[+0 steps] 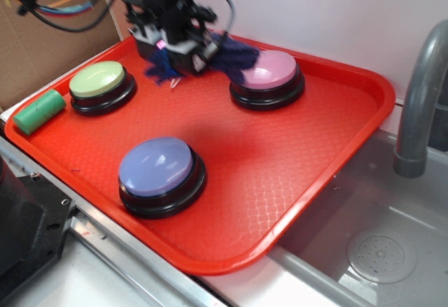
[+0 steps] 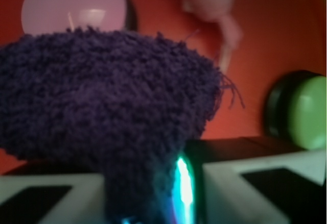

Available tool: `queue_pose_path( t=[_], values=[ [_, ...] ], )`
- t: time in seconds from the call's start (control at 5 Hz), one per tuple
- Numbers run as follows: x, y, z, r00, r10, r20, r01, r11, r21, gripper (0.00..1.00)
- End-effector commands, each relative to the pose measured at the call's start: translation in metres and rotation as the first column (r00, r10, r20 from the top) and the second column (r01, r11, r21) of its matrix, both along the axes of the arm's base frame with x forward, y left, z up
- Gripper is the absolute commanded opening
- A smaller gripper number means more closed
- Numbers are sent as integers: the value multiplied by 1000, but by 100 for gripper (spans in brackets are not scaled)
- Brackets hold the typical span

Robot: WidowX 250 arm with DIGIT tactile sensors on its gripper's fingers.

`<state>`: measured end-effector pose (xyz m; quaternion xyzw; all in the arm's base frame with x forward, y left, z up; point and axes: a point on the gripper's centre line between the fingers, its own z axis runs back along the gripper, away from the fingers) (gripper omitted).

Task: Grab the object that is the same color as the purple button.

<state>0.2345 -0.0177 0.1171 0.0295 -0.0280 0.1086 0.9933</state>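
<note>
Tool [image 1: 176,54] pinches the dark purple terry rag [image 2: 107,106] near the red tray's [image 1: 294,181] far edge, beside the pink-topped button [image 1: 268,73].

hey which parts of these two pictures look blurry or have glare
Exterior view: pincer and dark rag are smeared; purple button is sharp, with soft sheen. Wrist view: the rag is fairly crisp, the pink toy and green button are soft; a bright streak glares low.
</note>
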Motion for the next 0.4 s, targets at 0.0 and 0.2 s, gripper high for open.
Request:
queue_pose_path(
  t=[0.0,0.2],
  values=[
    [-24,26,88,992,72,99,-78,995,57,0],
    [-30,37,74,988,143,57,-146,988,58,0]
  ],
)
